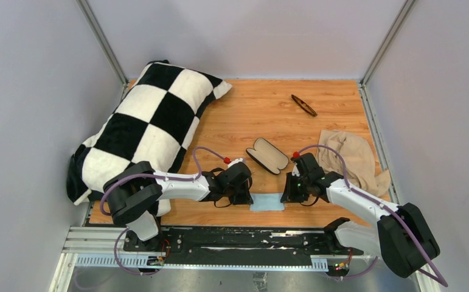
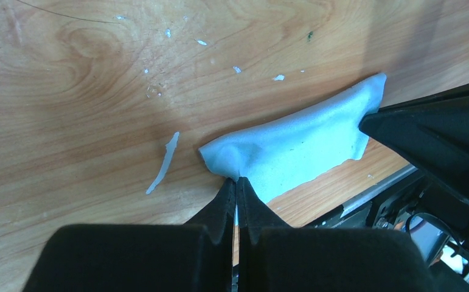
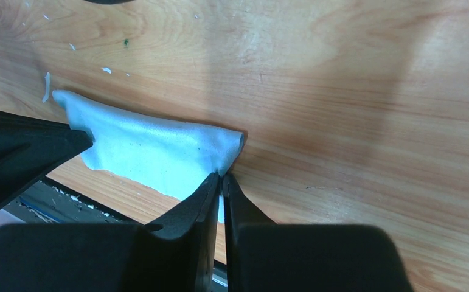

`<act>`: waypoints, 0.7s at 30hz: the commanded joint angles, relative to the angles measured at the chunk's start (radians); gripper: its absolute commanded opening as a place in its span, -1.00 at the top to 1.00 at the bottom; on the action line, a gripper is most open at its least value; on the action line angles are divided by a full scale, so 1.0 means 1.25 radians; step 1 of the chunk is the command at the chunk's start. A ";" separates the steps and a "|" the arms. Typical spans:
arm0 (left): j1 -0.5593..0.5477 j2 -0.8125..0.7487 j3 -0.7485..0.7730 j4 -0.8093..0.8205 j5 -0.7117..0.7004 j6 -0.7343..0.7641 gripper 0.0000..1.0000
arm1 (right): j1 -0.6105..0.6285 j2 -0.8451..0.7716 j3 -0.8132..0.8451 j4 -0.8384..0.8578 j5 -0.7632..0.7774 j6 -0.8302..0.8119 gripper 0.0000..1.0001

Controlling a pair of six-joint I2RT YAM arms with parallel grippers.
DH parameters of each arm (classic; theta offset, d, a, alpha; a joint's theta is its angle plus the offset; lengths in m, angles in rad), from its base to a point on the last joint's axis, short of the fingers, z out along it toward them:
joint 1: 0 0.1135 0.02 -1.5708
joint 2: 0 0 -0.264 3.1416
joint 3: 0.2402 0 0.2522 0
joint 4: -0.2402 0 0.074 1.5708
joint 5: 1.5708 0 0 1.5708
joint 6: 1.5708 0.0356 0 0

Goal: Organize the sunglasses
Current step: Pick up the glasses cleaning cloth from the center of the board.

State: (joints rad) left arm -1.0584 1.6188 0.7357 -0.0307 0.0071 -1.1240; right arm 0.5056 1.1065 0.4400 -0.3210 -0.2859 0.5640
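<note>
The sunglasses (image 1: 303, 104), a small folded pair with dark brownish lenses and a thin dark frame, lie on the wooden table (image 1: 250, 109) behind the black oblong hard case (image 1: 267, 156) with beige lining. They sit a little to its right, well apart from it and from both arms.

From above, the case lies open with its lining up. On the near side of the case a light blue square cloth (image 1: 266, 202) is spread close to the table's front edge. The left gripper (image 1: 249, 198) is down at the cloth's left end and the right gripper (image 1: 285, 196) at its right end. A big black-and-white checkered pillow (image 1: 152, 121) lies well to the left of the case, and a crumpled beige fabric (image 1: 348, 159) lies to its right.

In the left wrist view, the left gripper's fingers are pressed together on one corner of the blue cloth. A sliver of blue shows between the tips and the cloth humps up just in front of them. The other gripper's black fingers cover the far corner.

In the right wrist view, the right gripper's fingers pinch the opposite corner. Only a thin slit shows between them, and the cloth's folded edge is caught at the tips.
</note>
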 commanded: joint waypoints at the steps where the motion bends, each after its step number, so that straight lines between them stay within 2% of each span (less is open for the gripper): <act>1: -0.008 0.023 -0.005 -0.028 -0.013 0.024 1.00 | 0.010 0.003 -0.017 -0.024 0.018 0.007 0.81; 7: -0.007 0.024 0.007 -0.027 -0.012 0.035 1.00 | 0.015 0.000 -0.010 -0.024 0.010 0.011 0.99; 15: -0.008 -0.009 0.022 -0.033 -0.014 0.062 1.00 | 0.018 -0.031 0.012 -0.034 0.004 0.027 1.00; 21: -0.005 -0.057 0.087 -0.113 -0.050 0.116 1.00 | 0.019 -0.053 0.071 -0.069 0.029 0.042 1.00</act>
State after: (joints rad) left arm -1.0592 1.5990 0.7723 -0.0944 -0.0071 -1.0466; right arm 0.5163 1.0626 0.4671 -0.3576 -0.2829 0.5915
